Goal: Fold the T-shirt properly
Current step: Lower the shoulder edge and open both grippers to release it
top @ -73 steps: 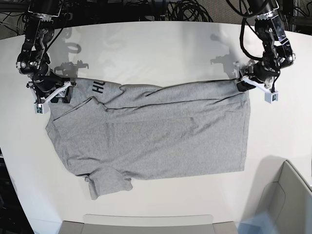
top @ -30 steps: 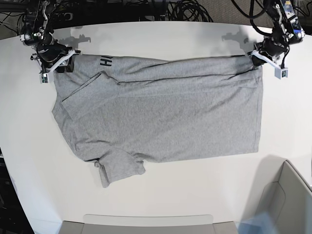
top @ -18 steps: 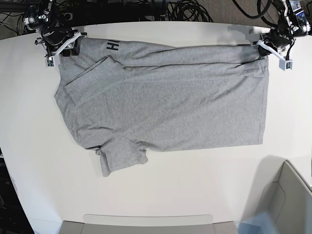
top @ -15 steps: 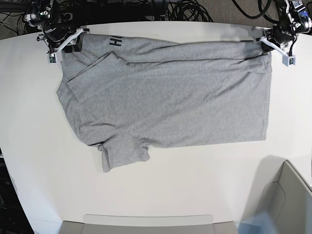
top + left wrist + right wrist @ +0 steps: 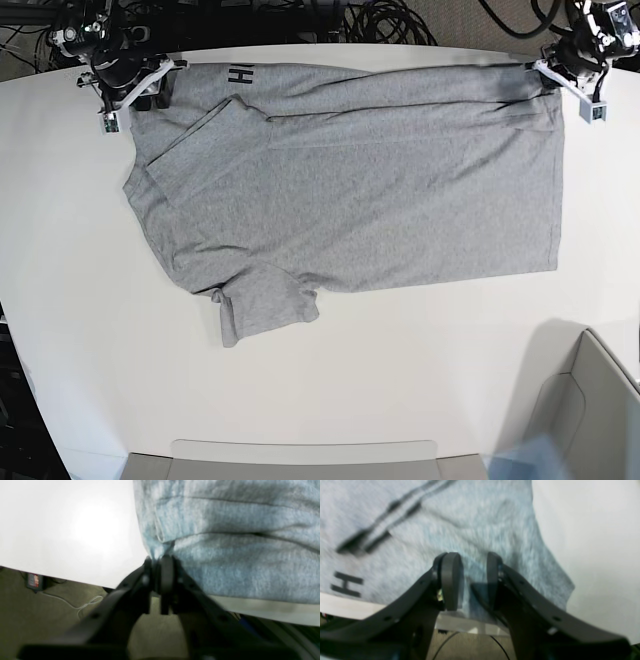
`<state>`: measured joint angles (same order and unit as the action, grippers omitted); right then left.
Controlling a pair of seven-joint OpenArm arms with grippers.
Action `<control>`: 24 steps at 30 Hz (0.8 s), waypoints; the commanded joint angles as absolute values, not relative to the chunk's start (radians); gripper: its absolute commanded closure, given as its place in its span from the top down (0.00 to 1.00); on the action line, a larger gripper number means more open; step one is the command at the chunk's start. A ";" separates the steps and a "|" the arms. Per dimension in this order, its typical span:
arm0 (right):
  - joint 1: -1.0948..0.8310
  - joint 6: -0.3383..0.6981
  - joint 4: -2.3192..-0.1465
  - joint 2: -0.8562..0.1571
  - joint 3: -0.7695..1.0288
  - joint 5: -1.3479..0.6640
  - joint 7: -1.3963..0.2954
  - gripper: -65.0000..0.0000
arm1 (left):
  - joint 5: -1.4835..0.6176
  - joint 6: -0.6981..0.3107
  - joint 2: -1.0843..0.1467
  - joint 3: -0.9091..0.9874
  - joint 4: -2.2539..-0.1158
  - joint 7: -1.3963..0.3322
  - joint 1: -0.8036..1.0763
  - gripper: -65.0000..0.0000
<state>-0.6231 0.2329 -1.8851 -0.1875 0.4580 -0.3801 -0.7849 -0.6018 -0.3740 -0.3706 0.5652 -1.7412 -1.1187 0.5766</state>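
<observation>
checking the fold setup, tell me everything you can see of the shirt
The shirt is heather light-grey, soft knit, short-sleeved, spread mostly flat on the white table with its length running sideways. Its far edge is folded over, showing black block letters near the right hand. One sleeve sticks out at the near edge. The left hand pinches a far corner; the right hand's fingers sit slightly apart on the cloth.
</observation>
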 commanded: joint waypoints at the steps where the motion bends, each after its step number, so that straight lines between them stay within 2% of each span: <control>1: -0.608 0.236 -1.919 -0.197 0.464 -0.387 -0.765 0.28 | -0.604 -0.374 -0.384 0.579 -1.784 -1.102 0.579 0.23; 3: -0.590 0.236 -1.937 -0.196 0.466 -0.386 -0.766 0.28 | -0.604 -0.374 -0.381 0.579 -1.833 -1.102 0.579 0.35; 6: -0.564 0.236 -1.968 -0.196 0.463 -0.386 -0.769 0.28 | -0.604 -0.374 -0.380 0.579 -1.890 -1.104 0.579 0.43; 13: -0.490 0.236 -2.015 -0.196 0.466 -0.386 -0.769 0.28 | -0.605 -0.374 -0.378 0.621 -1.906 -1.104 0.576 0.43; 19: -0.323 0.236 -1.994 -0.205 0.444 -0.380 -0.771 0.28 | -0.610 -0.374 -0.378 0.638 -1.910 -1.115 0.496 0.42; 24: -0.107 0.229 -1.824 -0.248 0.314 -0.305 -0.771 0.28 | -0.610 -0.374 -0.352 0.598 -1.910 -1.224 0.358 0.29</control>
<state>-0.1253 0.2310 -1.8160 -0.2359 0.3088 -0.3004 -0.7879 -0.6025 -0.3710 -0.3401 0.5961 -1.8950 -1.2251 0.3592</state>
